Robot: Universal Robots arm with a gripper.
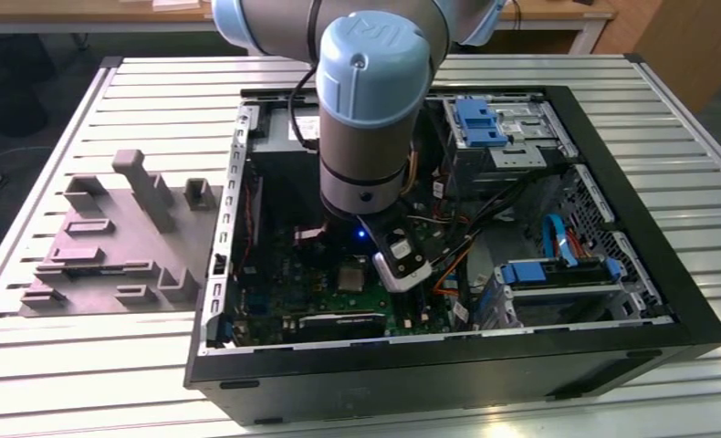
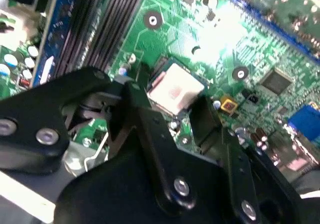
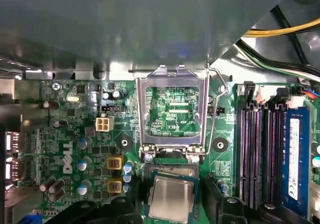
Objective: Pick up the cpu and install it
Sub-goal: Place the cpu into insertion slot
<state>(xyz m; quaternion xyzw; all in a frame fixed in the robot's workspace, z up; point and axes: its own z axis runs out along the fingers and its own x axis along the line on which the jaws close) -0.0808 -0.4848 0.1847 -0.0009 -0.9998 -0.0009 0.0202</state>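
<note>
Where the pincer [image 2: 170, 104] flanks it, cpu [image 3: 171, 200], square, flat, silvery-grey.

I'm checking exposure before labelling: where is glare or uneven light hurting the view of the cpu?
Second wrist view: glare whitens the motherboard and washes the cpu pale; first wrist view: the cpu is evenly lit, grey.

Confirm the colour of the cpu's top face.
Silvery-grey metallic top on the small flat square cpu; shows best in the first wrist view.

A slatted metal table [image 1: 93, 365] stands near a wooden desk [image 1: 93, 14] on dark floor [image 1: 62, 78].
</note>
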